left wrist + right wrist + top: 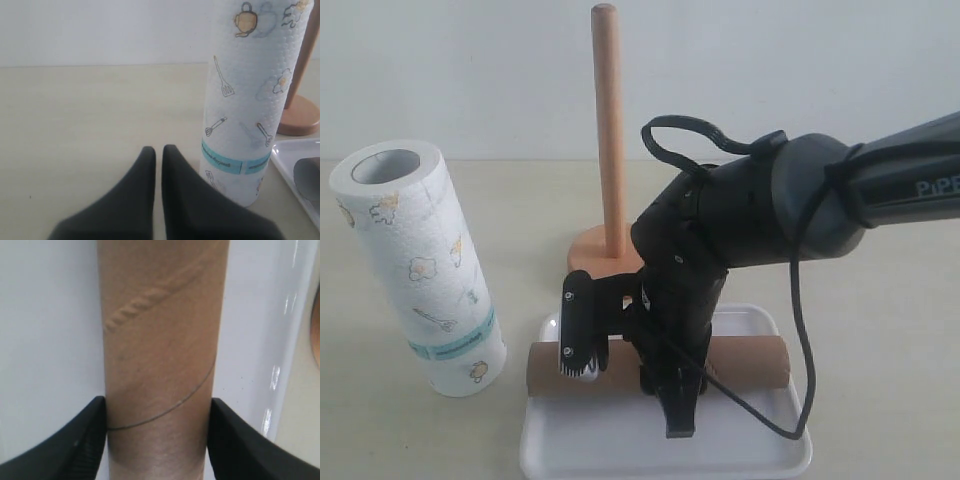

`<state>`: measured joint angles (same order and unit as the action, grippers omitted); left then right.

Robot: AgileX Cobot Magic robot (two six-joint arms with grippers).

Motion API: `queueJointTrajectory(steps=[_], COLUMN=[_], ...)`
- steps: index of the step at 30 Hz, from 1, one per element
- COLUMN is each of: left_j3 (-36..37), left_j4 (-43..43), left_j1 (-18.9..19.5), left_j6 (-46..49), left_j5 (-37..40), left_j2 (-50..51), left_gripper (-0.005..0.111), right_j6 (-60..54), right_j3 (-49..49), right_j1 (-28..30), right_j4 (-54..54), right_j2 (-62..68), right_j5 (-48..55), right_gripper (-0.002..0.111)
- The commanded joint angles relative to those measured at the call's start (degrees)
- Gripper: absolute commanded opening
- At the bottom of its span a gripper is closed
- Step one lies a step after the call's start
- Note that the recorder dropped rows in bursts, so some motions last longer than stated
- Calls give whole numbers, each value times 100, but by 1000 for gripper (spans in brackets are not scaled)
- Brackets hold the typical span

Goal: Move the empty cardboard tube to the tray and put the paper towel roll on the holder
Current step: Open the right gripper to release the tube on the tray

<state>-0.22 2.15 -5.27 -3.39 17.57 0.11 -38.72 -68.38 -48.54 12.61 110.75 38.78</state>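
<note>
The brown empty cardboard tube (750, 362) lies flat across the white tray (760, 450). My right gripper (662, 378) reaches down from the right, with both fingers against the sides of the tube (160, 340); the right gripper (157, 440) is shut on it over the tray floor (50, 340). The paper towel roll (420, 270) stands on end on the table, left of the tray. Behind the tray stands the wooden holder (608, 150), its pole bare. My left gripper (159, 150) is shut with nothing in it, raised beside the roll (250, 100); the exterior view does not show it.
The holder's round base (300, 117) sits just beyond the tray's corner (295, 165). A black cable (798, 330) loops from the right arm down over the tray's right side. Beige tabletop stretches left of the roll, with a pale wall behind.
</note>
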Motion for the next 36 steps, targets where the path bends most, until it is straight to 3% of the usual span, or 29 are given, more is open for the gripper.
queueJointTrajectory(steps=[1, 9, 15, 18, 24, 29, 36], left_j3=[22, 22, 22, 22, 22, 22, 22], left_j4=[-26, -26, -26, -26, -26, -26, -26], left_j1=[15, 15, 15, 15, 15, 15, 15], left_j6=[6, 6, 6, 6, 6, 6, 6], left_j5=[3, 3, 3, 3, 3, 3, 3], left_j2=[-11, -11, -11, -11, -11, -11, -11], left_gripper=[4, 4, 4, 4, 4, 4, 4], right_j6=[-14, -18, -29, -29, -18, 277, 338], right_j3=[-33, -33, -33, -33, -33, -33, -33], right_j1=[-1, -1, -1, -1, -1, -1, -1], right_j4=[-51, -51, -64, -64, -64, -22, 103], right_j2=[-12, -12, -12, -12, -12, -12, -84], right_j5=[1, 48, 117, 126, 126, 20, 129], right_gripper=[0, 3, 43, 55, 64, 79, 79])
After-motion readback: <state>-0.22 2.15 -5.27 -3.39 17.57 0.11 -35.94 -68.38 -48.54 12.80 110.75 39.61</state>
